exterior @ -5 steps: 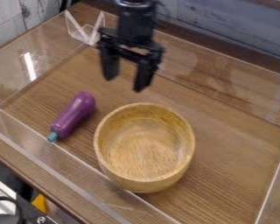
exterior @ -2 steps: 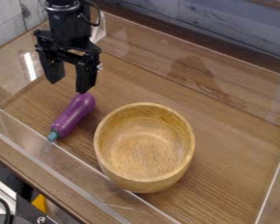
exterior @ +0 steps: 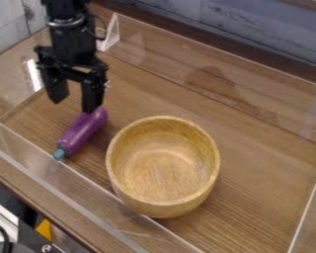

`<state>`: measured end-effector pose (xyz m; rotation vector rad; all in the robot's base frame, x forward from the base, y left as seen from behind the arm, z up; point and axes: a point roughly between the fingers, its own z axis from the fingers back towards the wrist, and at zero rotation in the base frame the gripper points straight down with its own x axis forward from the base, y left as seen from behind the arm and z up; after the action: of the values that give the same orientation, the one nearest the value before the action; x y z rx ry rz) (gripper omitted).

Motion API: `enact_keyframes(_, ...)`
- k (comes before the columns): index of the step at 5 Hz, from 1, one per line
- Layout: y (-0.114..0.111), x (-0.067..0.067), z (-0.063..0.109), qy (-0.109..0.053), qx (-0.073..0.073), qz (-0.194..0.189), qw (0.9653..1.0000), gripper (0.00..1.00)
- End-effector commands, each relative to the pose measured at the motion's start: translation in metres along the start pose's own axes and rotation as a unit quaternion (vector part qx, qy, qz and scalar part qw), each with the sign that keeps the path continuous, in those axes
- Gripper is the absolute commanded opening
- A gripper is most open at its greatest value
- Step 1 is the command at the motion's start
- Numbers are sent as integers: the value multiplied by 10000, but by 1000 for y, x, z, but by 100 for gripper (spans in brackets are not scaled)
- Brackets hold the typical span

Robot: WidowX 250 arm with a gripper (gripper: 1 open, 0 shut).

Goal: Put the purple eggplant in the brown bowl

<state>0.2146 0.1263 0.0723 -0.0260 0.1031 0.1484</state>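
Observation:
The purple eggplant (exterior: 82, 130) lies on the wooden table left of the brown bowl (exterior: 164, 164), its teal stem tip pointing toward the near left. The bowl stands upright with nothing inside. My black gripper (exterior: 71, 94) hangs pointing down just above and behind the eggplant's plump end, its two fingers spread open with nothing between them. The right finger (exterior: 91, 92) reaches down close to the eggplant's upper end; whether it touches cannot be told.
Clear plastic walls (exterior: 68, 198) box in the table on the left, near and right sides. A clear plastic piece (exterior: 111, 30) stands at the back left behind the arm. Bare wood (exterior: 240, 89) stretches right of the gripper, behind the bowl.
The gripper has travelled left across the table and sunk lower, from behind the bowl to just over the eggplant. It stayed open. Eggplant and bowl have not moved.

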Motion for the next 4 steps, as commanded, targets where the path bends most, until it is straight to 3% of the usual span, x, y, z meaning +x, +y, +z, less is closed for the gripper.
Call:
enact_keyframes(1,19,7,-1,-266,30,-106,9996,100)
enact_keyframes(3,15,-4,-14,-371,-91,-676,9970,100)
enact_keyframes(4,22,-7,-11,-415,-129,-918,9948,100)
